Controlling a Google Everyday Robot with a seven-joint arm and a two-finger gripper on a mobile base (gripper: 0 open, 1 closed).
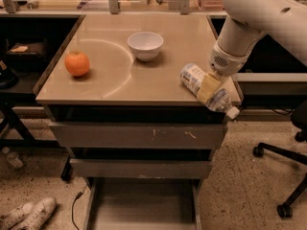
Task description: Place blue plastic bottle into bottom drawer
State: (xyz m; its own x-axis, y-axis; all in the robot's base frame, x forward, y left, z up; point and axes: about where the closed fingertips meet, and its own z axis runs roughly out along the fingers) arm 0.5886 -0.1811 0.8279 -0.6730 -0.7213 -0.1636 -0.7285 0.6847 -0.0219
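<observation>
The bottom drawer (144,207) stands pulled out under the desk (120,87), low and to the left of the bottle. The blue plastic bottle (193,78) is at the front right corner of the desk. Its long axis runs obliquely, with the base toward the bowl (145,45) and the white cap past the desk edge. The pincer (209,86) comes from the right and above and is clamped across the bottle's middle. The drawer therefore lies below and to the left of the pincer.
</observation>
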